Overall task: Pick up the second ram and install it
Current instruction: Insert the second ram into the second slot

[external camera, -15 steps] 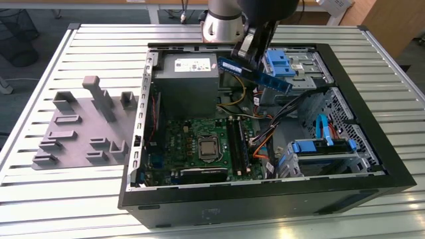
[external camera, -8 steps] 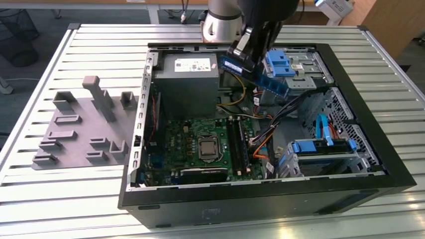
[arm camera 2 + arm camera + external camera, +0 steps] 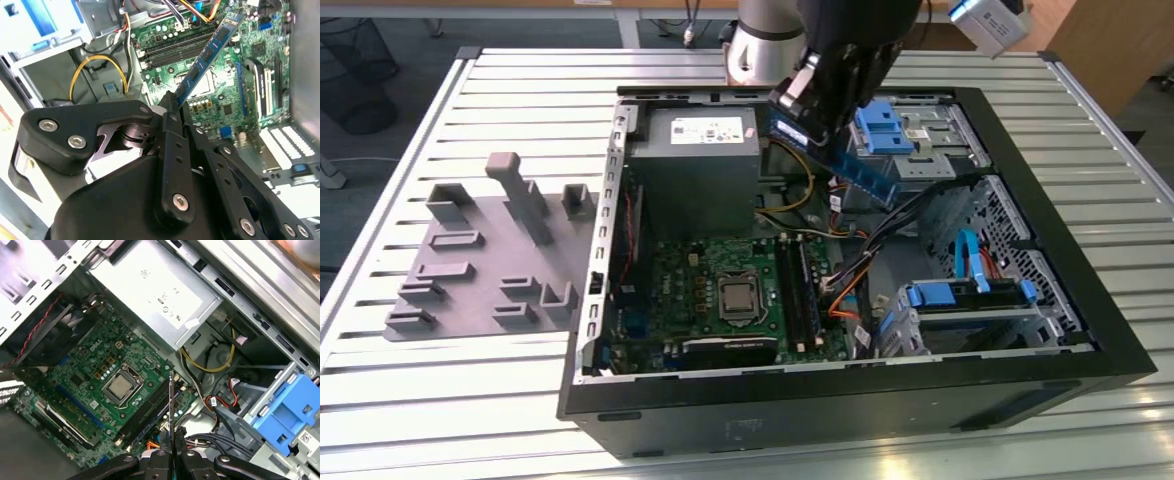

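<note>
Though edge-on in first wrist view, second ram [image 3: 207,55] broadside in second wrist view, pinched in gripper [image 3: 173,103] jaws.

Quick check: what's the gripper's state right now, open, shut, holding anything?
Gripper: shut on the second ram, which it holds in the air over the motherboard.

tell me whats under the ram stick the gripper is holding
In the second wrist view, the second ram, clamped in the gripper, hangs over the green motherboard, its black memory slots and the processor socket. The stick covers a strip of the socket.
</note>
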`<state>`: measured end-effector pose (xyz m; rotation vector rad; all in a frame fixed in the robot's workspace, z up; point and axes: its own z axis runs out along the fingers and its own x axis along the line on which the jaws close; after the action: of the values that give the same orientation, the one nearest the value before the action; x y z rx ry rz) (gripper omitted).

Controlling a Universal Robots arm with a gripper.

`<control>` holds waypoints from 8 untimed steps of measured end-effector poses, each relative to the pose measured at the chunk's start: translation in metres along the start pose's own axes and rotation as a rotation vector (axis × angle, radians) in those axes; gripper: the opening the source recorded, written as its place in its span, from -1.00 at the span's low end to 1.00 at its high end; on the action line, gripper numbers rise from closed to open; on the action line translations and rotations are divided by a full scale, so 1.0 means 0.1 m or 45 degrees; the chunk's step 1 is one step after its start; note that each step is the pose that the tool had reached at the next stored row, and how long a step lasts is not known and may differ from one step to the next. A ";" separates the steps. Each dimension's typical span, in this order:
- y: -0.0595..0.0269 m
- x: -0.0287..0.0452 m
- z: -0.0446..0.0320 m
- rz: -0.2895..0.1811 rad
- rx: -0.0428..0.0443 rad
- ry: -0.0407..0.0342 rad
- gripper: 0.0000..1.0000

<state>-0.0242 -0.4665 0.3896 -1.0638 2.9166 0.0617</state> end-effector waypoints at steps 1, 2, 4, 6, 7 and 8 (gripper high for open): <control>0.000 0.000 0.002 0.023 0.001 -0.0005 -0.72; 0.000 0.000 0.004 0.046 0.002 -0.0009 -0.72; 0.000 0.000 0.007 0.093 0.005 -0.0019 -0.72; 0.000 0.001 0.011 0.139 0.007 -0.0029 -0.72; 0.000 0.001 0.013 0.161 0.008 -0.0034 -0.72; 0.000 0.001 0.015 0.185 0.010 -0.0038 -0.72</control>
<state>-0.0242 -0.4665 0.3881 -0.8489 2.9838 0.0561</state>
